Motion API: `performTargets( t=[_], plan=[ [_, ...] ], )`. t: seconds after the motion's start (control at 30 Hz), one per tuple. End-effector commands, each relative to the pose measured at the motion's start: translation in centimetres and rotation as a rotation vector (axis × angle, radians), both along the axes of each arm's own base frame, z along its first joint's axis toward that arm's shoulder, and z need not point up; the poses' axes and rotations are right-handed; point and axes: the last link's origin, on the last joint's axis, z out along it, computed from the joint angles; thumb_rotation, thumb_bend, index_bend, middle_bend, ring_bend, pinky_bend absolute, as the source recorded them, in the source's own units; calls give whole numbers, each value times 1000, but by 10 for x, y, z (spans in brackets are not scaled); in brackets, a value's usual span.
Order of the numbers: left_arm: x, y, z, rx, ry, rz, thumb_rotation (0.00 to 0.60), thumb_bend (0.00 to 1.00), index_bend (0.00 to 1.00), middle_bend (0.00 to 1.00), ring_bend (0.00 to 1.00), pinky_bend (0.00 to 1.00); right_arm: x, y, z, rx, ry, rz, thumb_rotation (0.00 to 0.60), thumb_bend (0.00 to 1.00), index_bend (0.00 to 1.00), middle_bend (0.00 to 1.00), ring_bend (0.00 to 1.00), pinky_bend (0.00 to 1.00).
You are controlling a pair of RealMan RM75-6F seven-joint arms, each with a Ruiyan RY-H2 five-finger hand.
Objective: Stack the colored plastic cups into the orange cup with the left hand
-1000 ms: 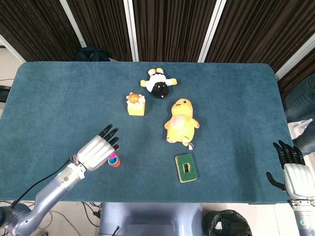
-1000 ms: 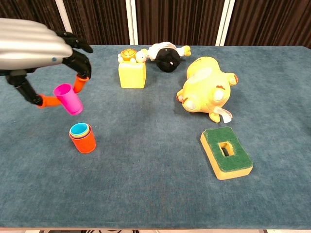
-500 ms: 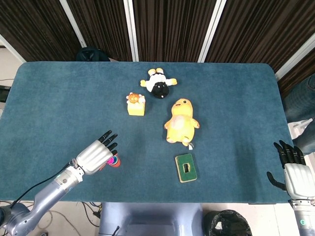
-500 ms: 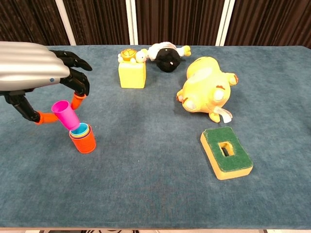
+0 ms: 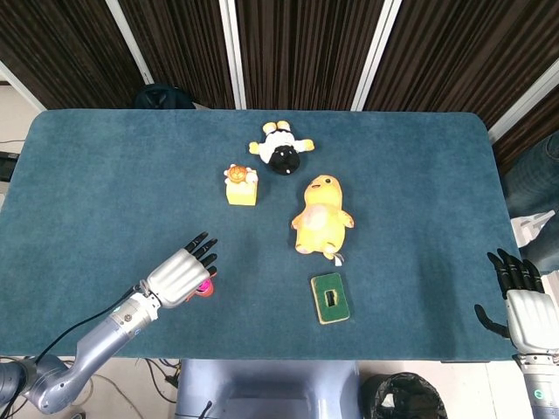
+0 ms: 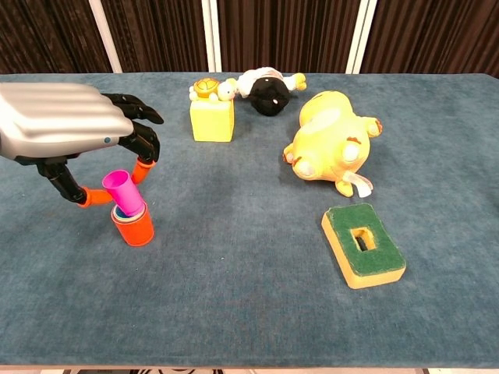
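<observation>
An orange cup [image 6: 134, 227] stands on the blue table near the front left, with smaller cups nested inside it. A pink cup [image 6: 123, 191] sits tilted in its mouth, pinched between the orange-tipped thumb and finger of my left hand [image 6: 74, 134]. In the head view my left hand [image 5: 183, 272] covers only part of the stack, and the pink cup [image 5: 207, 284] and the orange cup both show. My right hand [image 5: 521, 301] rests at the table's front right corner, holding nothing, its fingers apart.
A yellow block [image 6: 211, 116] with a small turtle toy, a black-and-white plush [image 6: 267, 90] and a yellow duck plush [image 6: 330, 144] lie at the back middle. A green-and-yellow sponge [image 6: 362, 245] lies front right.
My left hand has carried the pink cup down and to the right, from above and beside the stack into the mouth of the orange cup. The right hand has not moved.
</observation>
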Motion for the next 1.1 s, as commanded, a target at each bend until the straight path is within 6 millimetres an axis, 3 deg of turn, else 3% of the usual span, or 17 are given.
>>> performTargets(
  t=[0.03,0.23,0.53,0.73,0.87,0.97,1.1],
  plan=[
    [0,1,-3,-3,4,4,600,316,479,252,0,20,0,0,0,0,0,1,600,372,60,43,72,36],
    [-3,0,-9,-17,21,10,600,314,468,246,0,19,0,0,0,0,0,1,600,373,60,43,72,36],
    [-7,-1,-6,-26,59,21,600,278,250,199,0,5,0,0,0,1,1,2,600,372,60,43,72,36],
    [1,1,5,10,26,20,600,277,217,184,0,5,1,0,0,-1,0,2,600,373,60,43,71,36],
    [9,-3,24,95,-58,3,600,278,205,173,0,6,0,0,0,2,1,3,600,372,60,43,71,36],
    [-2,-14,45,208,-158,28,600,278,187,162,0,5,1,0,-1,3,1,4,600,372,60,43,71,36],
    [-43,-40,69,360,-270,133,600,278,183,154,0,5,1,1,0,-2,1,6,600,373,60,43,71,36]
  ],
)
